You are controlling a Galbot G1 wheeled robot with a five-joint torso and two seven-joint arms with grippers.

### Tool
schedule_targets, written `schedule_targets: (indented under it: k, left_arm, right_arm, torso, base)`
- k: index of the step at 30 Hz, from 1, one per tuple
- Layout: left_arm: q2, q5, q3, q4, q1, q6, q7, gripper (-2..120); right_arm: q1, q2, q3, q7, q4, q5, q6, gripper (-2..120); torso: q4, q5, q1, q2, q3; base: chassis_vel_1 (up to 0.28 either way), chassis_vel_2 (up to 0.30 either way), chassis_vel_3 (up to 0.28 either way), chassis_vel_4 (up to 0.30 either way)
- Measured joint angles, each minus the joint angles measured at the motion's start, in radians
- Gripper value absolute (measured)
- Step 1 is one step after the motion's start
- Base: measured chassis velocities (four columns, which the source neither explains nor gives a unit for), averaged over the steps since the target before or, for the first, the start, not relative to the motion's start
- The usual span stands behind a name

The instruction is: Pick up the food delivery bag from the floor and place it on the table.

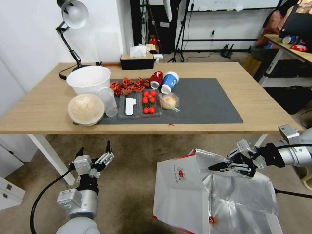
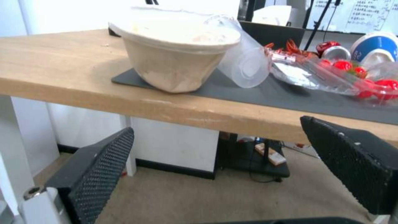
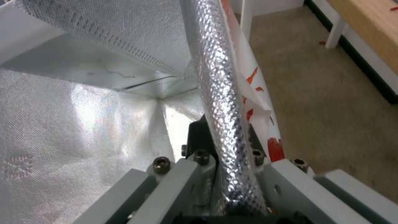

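The food delivery bag [image 1: 180, 191] is white with a round red logo and silver foil lining. It hangs tilted, mouth open, over the floor [image 1: 130, 182] at the lower right, in front of the table [image 1: 42, 107]. My right gripper [image 1: 217, 168] is shut on the bag's upper foil wall; in the right wrist view the foil wall [image 3: 219, 93] runs between the closed fingers of that gripper [image 3: 232, 152]. My left gripper [image 1: 95, 150] points forward below the table's front edge, open and holding nothing. In the left wrist view its black fingers [image 2: 95, 174] stand wide apart.
On the table's dark grey mat [image 1: 208, 100] stand a lidded bowl [image 1: 86, 109], a large white bowl [image 1: 88, 79], a clear cup [image 1: 108, 101], a tomato tray [image 1: 149, 102], a blue cup [image 1: 169, 82] and crayfish. A tissue box [image 1: 136, 60] and lamp [image 1: 73, 19] stand behind. A white table leg [image 1: 52, 156] is near my left arm.
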Motion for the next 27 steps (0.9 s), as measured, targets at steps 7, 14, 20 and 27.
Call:
schedule_targets:
  k: [7,14,20,27]
  left_arm:
    - [0.000,-0.001,0.000,0.000,-0.002,0.000,0.000,100]
    - [0.001,-0.003,0.000,0.000,-0.004,0.001,-0.001,100]
    - [0.003,-0.003,0.000,0.000,-0.003,0.001,-0.001,100]
    - [0.004,-0.004,0.000,-0.001,0.000,0.001,-0.001,100]
  right_arm:
    - [0.001,-0.002,-0.001,0.000,0.000,0.000,0.000,0]
    - [0.001,-0.002,-0.001,0.001,0.000,0.000,0.000,0]
    - [0.000,-0.001,-0.001,0.001,0.001,0.000,0.000,0]
    - [-0.004,0.001,-0.001,0.001,0.004,-0.001,0.000,0]
  torso:
    - [0.0000,0.0000,0.013,0.029,0.017]
    - [0.0000,0.0000,0.026,0.061,0.035]
    - [0.0000,0.0000,0.036,0.082,0.046]
    - [0.0000,0.0000,0.053,0.122,0.069]
  base:
    - [0.000,0.000,0.000,0.000]
    - [0.000,0.000,0.000,0.000]
    - [0.000,0.000,0.000,0.000]
    - [0.000,0.000,0.000,0.000]
